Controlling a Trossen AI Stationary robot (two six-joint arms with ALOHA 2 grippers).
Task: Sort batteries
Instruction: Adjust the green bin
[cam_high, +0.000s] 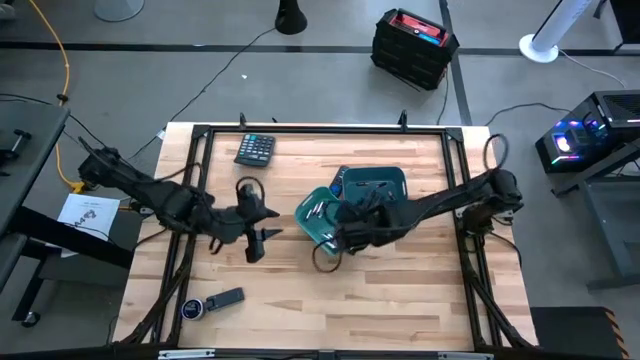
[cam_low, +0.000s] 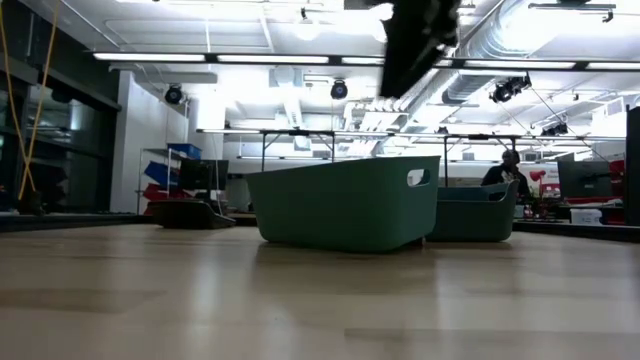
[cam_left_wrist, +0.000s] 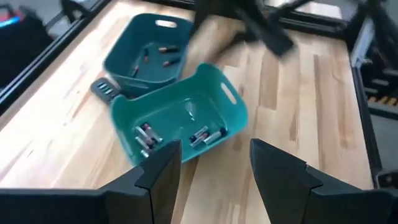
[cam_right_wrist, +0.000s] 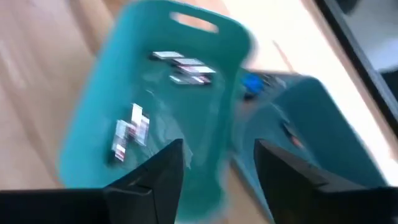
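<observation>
Two teal bins stand side by side mid-table: a lighter one (cam_high: 316, 216) nearer and a darker one (cam_high: 374, 186) behind it. Batteries lie on the lighter bin's floor in two small clusters (cam_left_wrist: 144, 134) (cam_left_wrist: 206, 136), and a few more batteries (cam_left_wrist: 157, 55) lie in the darker bin. My left gripper (cam_high: 268, 226) hangs open above bare table, to the left of the lighter bin (cam_left_wrist: 180, 118), with nothing between its fingers. My right gripper (cam_right_wrist: 217, 163) is open over the lighter bin's (cam_right_wrist: 155, 106) right rim and also holds nothing.
A dark calculator (cam_high: 255, 149) lies at the far left of the table. A long black remote (cam_high: 226, 298) and a small round blue-topped thing (cam_high: 192, 308) lie near the front left. A dark flat object (cam_left_wrist: 103, 89) sticks out between the bins. Black rails (cam_high: 320, 130) frame the table.
</observation>
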